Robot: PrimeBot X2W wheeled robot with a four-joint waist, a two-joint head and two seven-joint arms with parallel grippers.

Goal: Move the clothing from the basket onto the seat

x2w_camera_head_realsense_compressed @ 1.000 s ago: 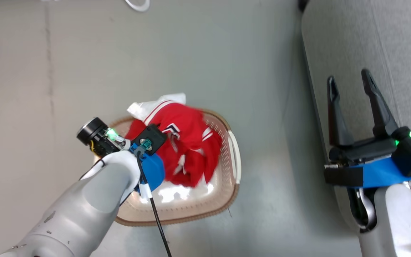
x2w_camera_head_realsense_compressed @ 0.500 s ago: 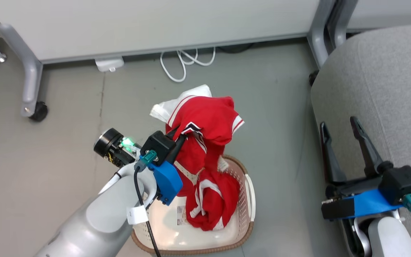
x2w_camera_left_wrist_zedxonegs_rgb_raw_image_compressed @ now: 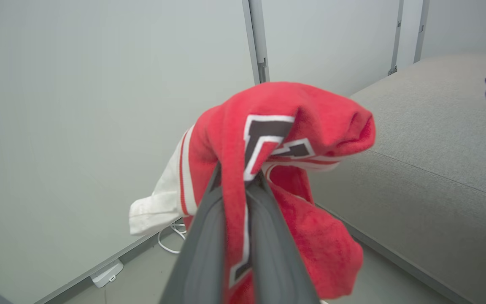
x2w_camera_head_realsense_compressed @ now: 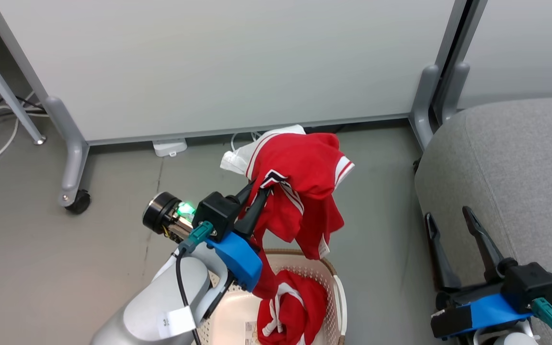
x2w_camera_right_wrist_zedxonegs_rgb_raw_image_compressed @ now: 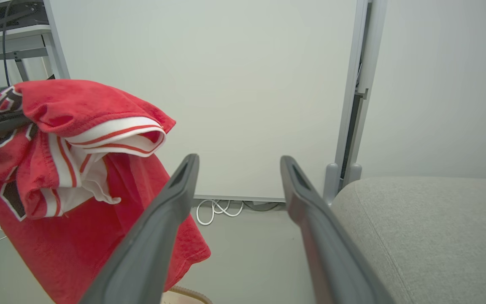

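A red jersey (x2w_camera_head_realsense_compressed: 304,177) with white striped trim hangs in the air above the basket, and my left gripper (x2w_camera_head_realsense_compressed: 258,188) is shut on its lettered fold. In the left wrist view the cloth (x2w_camera_left_wrist_zedxonegs_rgb_raw_image_compressed: 285,126) drapes over the closed fingers (x2w_camera_left_wrist_zedxonegs_rgb_raw_image_compressed: 209,236). A second red garment (x2w_camera_head_realsense_compressed: 295,306) lies inside the off-white basket (x2w_camera_head_realsense_compressed: 339,297) at the bottom edge. The grey seat (x2w_camera_head_realsense_compressed: 520,163) stands to the right. My right gripper (x2w_camera_head_realsense_compressed: 448,215) is open and empty beside the seat's near edge; its view shows the hanging jersey (x2w_camera_right_wrist_zedxonegs_rgb_raw_image_compressed: 78,126) to its left and the seat (x2w_camera_right_wrist_zedxonegs_rgb_raw_image_compressed: 428,219) to its right.
A white partition panel (x2w_camera_head_realsense_compressed: 218,62) stands behind the basket on grey legs with a castor (x2w_camera_head_realsense_compressed: 77,201). A second grey post (x2w_camera_head_realsense_compressed: 424,96) rises by the seat's corner. White cables (x2w_camera_right_wrist_zedxonegs_rgb_raw_image_compressed: 215,209) and a small white box (x2w_camera_head_realsense_compressed: 169,146) lie at the panel's foot.
The head camera has tilted up, bringing the partition into view. My left gripper has lifted the red jersey clear of the basket. The right gripper stays open.
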